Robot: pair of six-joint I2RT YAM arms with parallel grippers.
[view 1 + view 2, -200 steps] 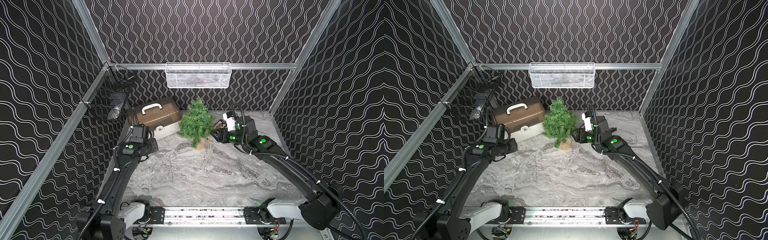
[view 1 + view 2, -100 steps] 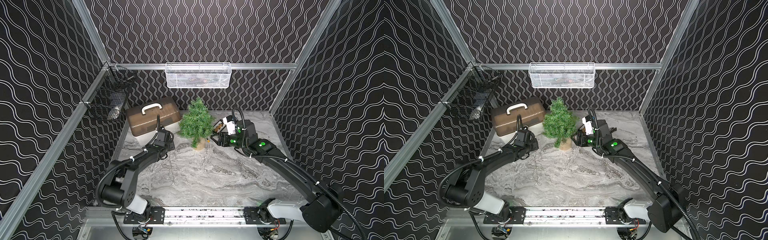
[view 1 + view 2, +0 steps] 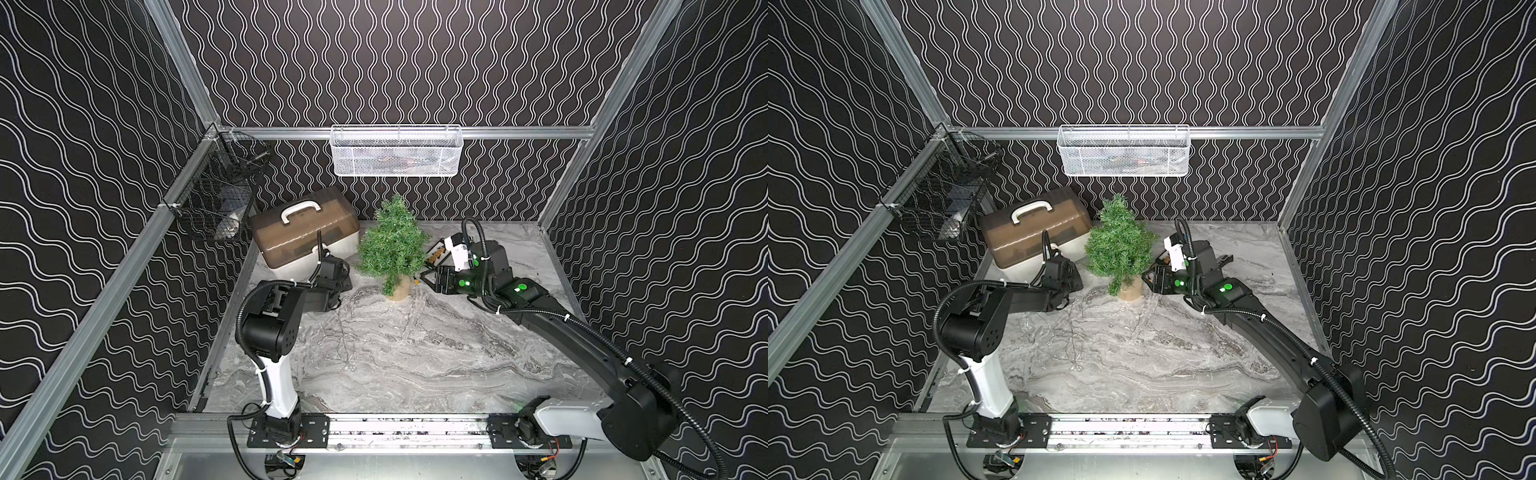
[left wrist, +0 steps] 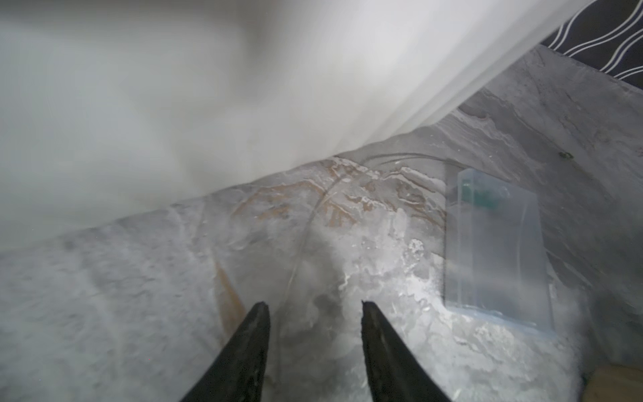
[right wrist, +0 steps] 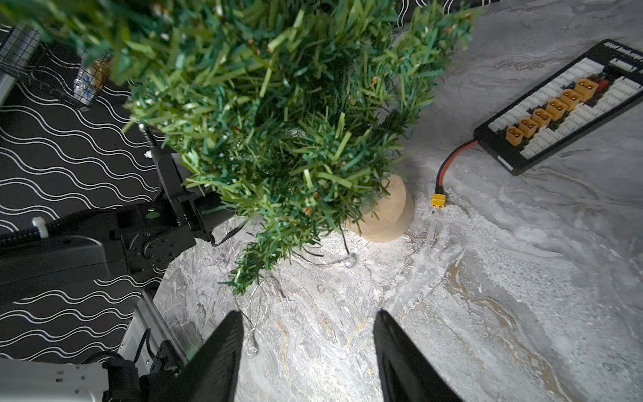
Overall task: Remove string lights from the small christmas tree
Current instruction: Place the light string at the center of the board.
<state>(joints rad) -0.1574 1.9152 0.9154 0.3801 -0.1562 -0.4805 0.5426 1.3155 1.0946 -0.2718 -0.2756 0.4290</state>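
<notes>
No text, label, brand or number is legible in any view. The black connector board point(image 5: 563, 104), lying on the counter point(image 5: 487, 278) near the right claw point(image 5: 309, 313), carries a line of white print along one edge. This print is too small and blurred to read.

- Table point(image 3: 415, 353): grey marble-look top, smooth, with a faint sheen.
- Tree point(image 3: 392, 245): green plastic needles, slightly glossy; base point(image 5: 389, 215) tan, matt and coarse.
- Lights point(image 5: 251, 349): thin silvery wire with clear bulbs.
- Case point(image 3: 299, 237): glossy translucent brown plastic lid; white plastic handle and bottom.
- White basket point(image 3: 395, 158): white-coated metal mesh.
- Black basket point(image 3: 212, 208): dark wire grid.
- Frame point(image 3: 519, 132): bare brushed metal.
- Walls point(image 3: 415, 62): matt black with a white wavy print.
- Clear box point(image 4: 494, 250): smooth see-through plastic.
- Board point(image 5: 563, 108): black plastic with yellow and white plastic sockets.
- Right gripper point(image 5: 308, 348): matt black fingers.
</notes>
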